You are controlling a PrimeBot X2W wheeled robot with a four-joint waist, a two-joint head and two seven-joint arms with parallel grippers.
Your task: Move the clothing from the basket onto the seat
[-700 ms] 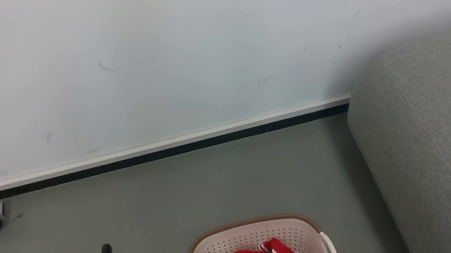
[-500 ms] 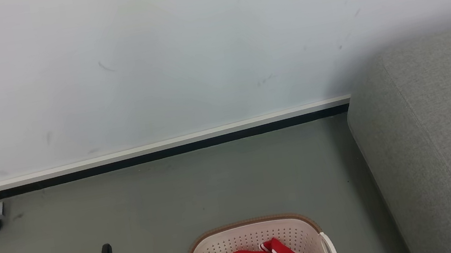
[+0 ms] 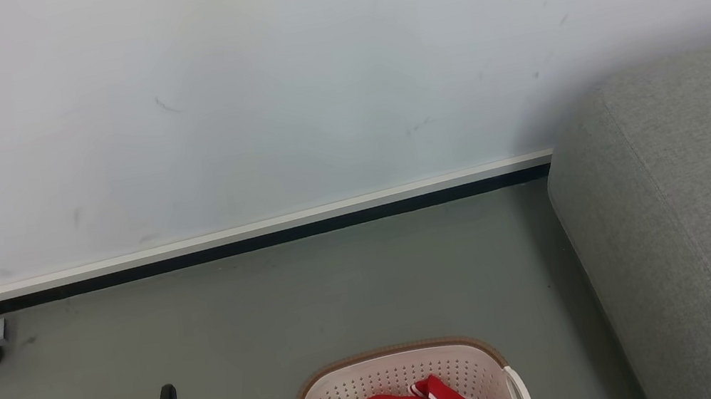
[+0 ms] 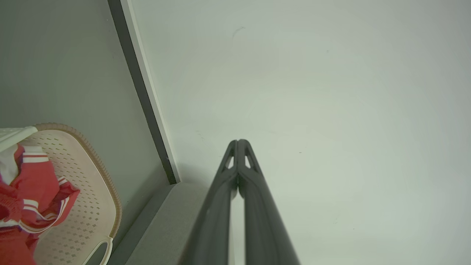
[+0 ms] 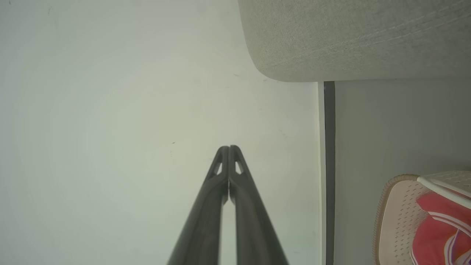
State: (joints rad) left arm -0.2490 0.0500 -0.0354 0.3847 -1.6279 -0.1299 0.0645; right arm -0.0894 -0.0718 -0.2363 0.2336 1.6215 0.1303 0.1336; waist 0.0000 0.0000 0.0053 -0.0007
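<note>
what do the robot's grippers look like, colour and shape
The left gripper and right gripper look alike: each has two long, matte dark-grey fingers that taper to a slim tip, with a small triangular cut-out near each tip. In the head view their bases are black with pale patches.

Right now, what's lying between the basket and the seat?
Just bare grey floor. In the head view, that strip runs between the basket and the seat, with nothing lying on it.
</note>
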